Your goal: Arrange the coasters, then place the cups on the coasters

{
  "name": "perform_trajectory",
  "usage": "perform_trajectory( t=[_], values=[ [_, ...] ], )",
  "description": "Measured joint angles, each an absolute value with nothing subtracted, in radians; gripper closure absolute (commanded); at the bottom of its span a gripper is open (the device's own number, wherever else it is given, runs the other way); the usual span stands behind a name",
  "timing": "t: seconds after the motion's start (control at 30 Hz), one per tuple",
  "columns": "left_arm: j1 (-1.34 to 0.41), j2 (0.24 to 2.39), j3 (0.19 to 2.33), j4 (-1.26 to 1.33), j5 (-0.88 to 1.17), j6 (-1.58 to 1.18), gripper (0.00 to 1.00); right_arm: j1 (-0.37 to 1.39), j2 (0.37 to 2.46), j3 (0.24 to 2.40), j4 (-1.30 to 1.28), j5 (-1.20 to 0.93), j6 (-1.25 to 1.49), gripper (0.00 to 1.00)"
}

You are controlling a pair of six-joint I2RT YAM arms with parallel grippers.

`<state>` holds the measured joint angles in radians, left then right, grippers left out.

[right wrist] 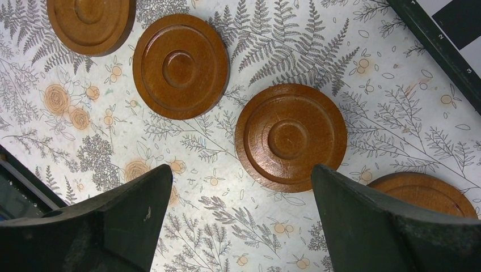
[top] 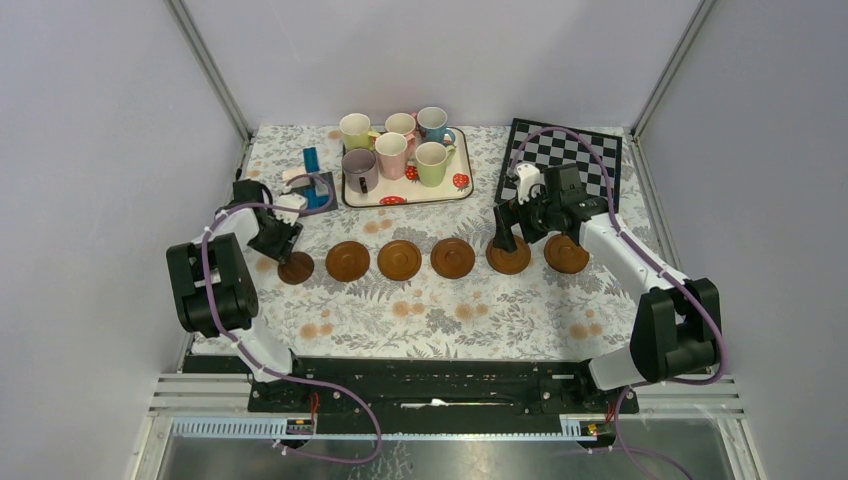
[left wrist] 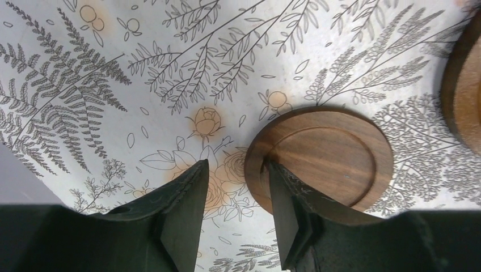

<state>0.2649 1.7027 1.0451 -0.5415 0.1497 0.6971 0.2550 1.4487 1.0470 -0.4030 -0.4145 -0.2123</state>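
Six brown coasters lie in a row across the table, from a small dark one (top: 296, 267) at the left to the last (top: 566, 253) at the right. My left gripper (top: 287, 250) hovers low at the dark coaster (left wrist: 326, 158); its jaws (left wrist: 236, 165) are a little apart with tablecloth and the coaster's left rim between them, and the right finger (left wrist: 289, 209) overlaps the coaster's rim. My right gripper (top: 503, 240) stands wide open (right wrist: 241, 170) above the fifth coaster (right wrist: 290, 137), holding nothing. Several cups (top: 392, 153) stand on the strawberry tray (top: 405, 197) at the back.
A black-and-white chessboard (top: 565, 160) lies at the back right, just behind the right arm. A blue upright object (top: 312, 165) stands left of the tray. A neighbouring coaster (left wrist: 465, 85) shows at the right edge of the left wrist view.
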Motion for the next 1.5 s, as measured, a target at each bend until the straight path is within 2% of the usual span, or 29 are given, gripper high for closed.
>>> perform_trajectory(
  t=[0.17, 0.37, 0.53, 0.77, 1.13, 1.33, 1.5],
  values=[
    [0.265, 1.695, 1.109, -0.606, 0.191, 0.677, 0.41, 0.255, 1.456, 1.072, -0.414, -0.418, -0.213, 0.01],
    [0.265, 1.575, 1.231, -0.675, 0.283, 0.623, 0.19, 0.255, 1.47, 1.151, -0.43, -0.448, -0.213, 0.0],
    [0.265, 1.409, 1.24, -0.702, 0.398, 0.562, 0.01, 0.255, 1.543, 1.266, -0.43, -0.482, -0.216, 0.0],
    [0.245, 1.277, 1.158, -0.723, 0.536, 0.521, 0.01, 0.258, 1.772, 1.545, -0.454, -0.543, -0.321, 0.0],
    [0.177, 1.268, 1.101, -0.761, 0.678, 0.501, 0.01, 0.262, 2.142, 1.942, -0.542, -0.699, -0.834, 0.01],
    [0.162, 1.271, 1.029, -0.617, 0.656, 0.372, 0.01, 0.262, 2.373, 2.25, -0.595, -0.701, -0.941, 0.02],
    [0.071, 1.319, 1.008, -0.502, 0.564, 0.271, 0.01, 0.263, 2.476, 2.381, -0.615, -0.701, -1.004, 0.03]
  ],
)
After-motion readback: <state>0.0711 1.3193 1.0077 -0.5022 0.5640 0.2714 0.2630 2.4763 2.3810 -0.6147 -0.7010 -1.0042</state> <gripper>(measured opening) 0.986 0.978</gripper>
